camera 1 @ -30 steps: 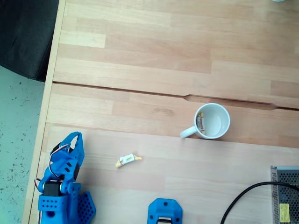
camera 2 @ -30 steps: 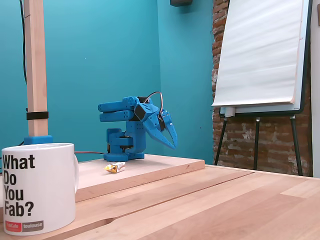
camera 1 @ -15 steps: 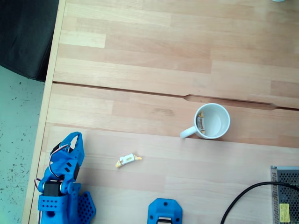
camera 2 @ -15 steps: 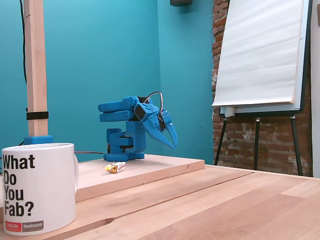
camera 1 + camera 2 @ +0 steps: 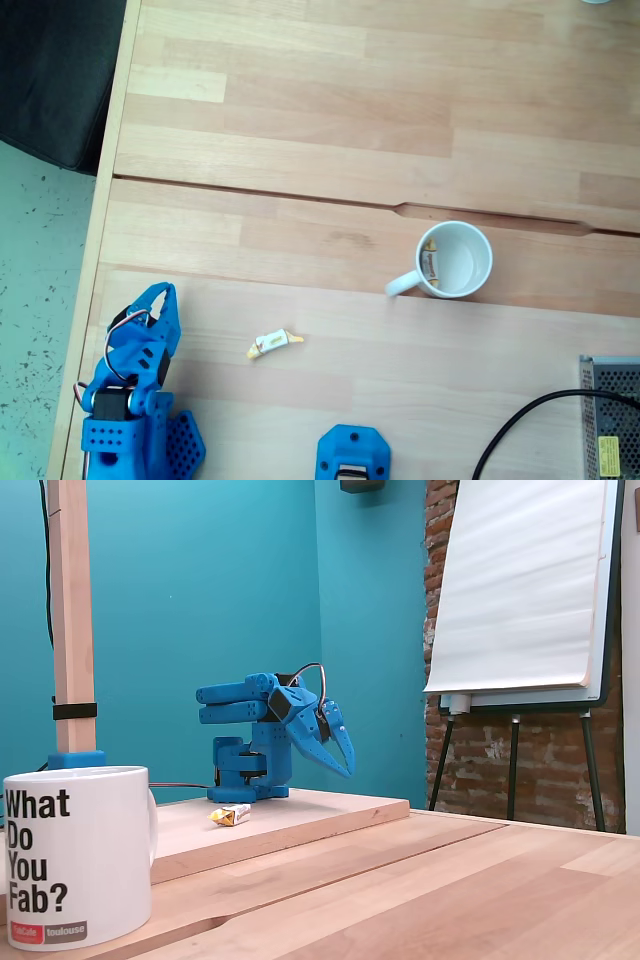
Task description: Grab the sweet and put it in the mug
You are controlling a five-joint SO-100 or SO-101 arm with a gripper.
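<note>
The sweet (image 5: pixel 273 342) is a tiny white candy with yellow twisted ends, lying on the wooden table right of the arm. It appears as the sweet (image 5: pixel 231 814) in front of the arm's base in a fixed view from the side. The white mug (image 5: pixel 488 262) stands upright further right, handle toward the sweet, with a second wrapped sweet (image 5: pixel 431 262) against its inner wall. Seen from the side, the mug (image 5: pixel 75 855) carries black lettering. My blue gripper (image 5: pixel 162 292) is folded back near the table's left edge, well apart from the sweet. The gripper (image 5: pixel 346 768) points downward, shut on nothing.
A blue printed block (image 5: pixel 352 455) sits at the bottom edge. At the bottom right a grey power supply (image 5: pixel 610 415) has a black cable (image 5: pixel 525 420). A groove (image 5: pixel 400 207) runs across the table. A wooden post (image 5: pixel 70 620) and a flipchart (image 5: pixel 520 590) stand behind.
</note>
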